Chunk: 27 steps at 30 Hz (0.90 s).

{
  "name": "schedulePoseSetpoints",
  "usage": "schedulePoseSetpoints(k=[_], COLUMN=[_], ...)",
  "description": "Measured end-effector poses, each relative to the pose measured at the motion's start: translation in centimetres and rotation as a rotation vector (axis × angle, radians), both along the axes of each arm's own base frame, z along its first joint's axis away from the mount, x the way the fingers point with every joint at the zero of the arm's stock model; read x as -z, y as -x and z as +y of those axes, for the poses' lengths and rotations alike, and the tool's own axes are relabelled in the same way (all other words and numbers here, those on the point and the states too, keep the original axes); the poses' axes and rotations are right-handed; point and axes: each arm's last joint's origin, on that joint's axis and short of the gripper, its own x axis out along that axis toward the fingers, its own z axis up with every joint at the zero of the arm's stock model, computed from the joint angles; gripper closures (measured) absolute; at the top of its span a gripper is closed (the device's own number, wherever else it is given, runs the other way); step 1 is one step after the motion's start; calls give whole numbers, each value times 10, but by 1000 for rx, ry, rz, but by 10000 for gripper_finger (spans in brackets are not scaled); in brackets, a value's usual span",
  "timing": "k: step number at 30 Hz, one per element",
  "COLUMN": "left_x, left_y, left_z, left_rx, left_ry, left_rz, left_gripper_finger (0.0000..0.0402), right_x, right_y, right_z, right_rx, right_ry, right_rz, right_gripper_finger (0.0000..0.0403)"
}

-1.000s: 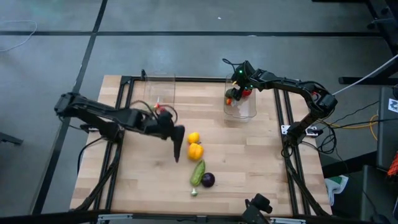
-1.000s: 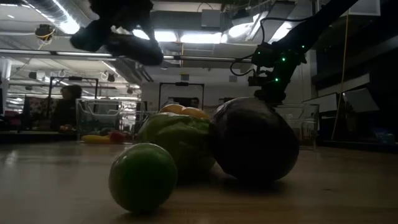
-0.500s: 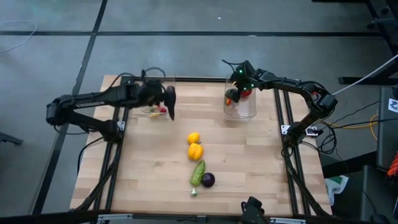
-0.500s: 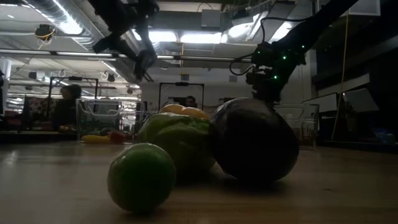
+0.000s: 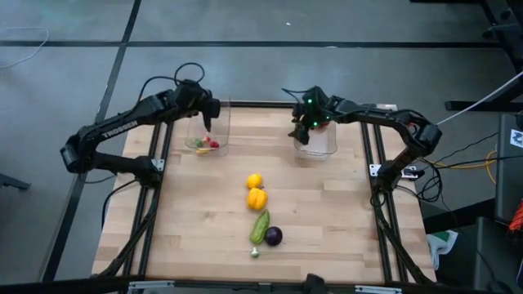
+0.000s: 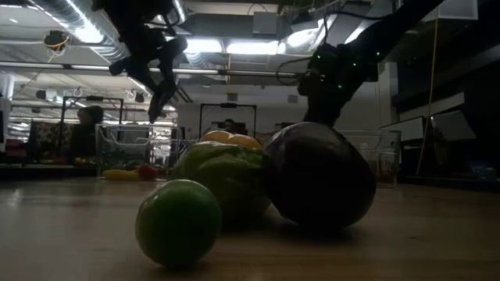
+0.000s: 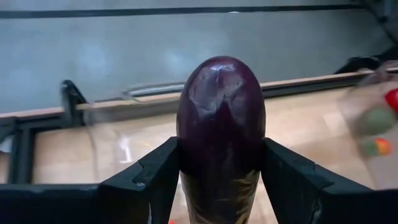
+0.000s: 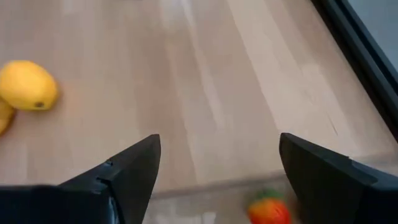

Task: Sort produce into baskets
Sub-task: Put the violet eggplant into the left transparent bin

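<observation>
1. The left gripper [image 5: 209,117] is in the upper left part of the high view, above the left basket [image 5: 221,110]. Its two fingers [image 7: 163,177] are clamped on the purple eggplant [image 7: 221,118], one on each side of it.

2. In the left wrist view the eggplant's long axis runs forward between the fingers, and its rounded end points away from the wrist. In the low view the gripper hangs from above with its tip pointing down and a little to the left, so the eggplant hangs steeply tilted over the basket.

3. The left basket already holds small pieces [image 5: 206,144], red, yellow and green, at its near end.

4. The right gripper [image 5: 301,124] is in the upper middle of the high view, at the left rim of the right basket [image 5: 327,140]. Its fingers [image 8: 127,171] stand wide apart and nothing is between them. Below them in the right wrist view lies a small red and orange piece [image 8: 268,209].

5. On the wooden table [image 5: 351,220], in the centre of the high view, the remaining produce lies in a row running toward the lower edge: a lemon [image 5: 255,181], a yellow pepper [image 5: 257,198], a green cucumber [image 5: 260,226] lying on a slant, a purple round piece [image 5: 274,236] and a small green piece [image 5: 255,252].
</observation>
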Motion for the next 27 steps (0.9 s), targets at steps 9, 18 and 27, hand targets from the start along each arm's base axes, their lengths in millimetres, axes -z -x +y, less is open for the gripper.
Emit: schedulePoseSetpoints(k=[9, 18, 27], left_x=[22, 52, 77], left_y=[17, 27, 30], left_z=[12, 11, 8], left_rx=[-70, -95, -93], left_ry=[53, 118, 138], left_rz=[86, 158, 183], left_gripper_finger=[199, 199, 191], right_x=[-6, -8, -12], right_y=[-34, -55, -67], right_z=[47, 102, 153], right_rx=[-169, -332, -482], right_ry=[47, 39, 46], right_rz=[-83, -114, -162], right_gripper_finger=[77, 77, 77])
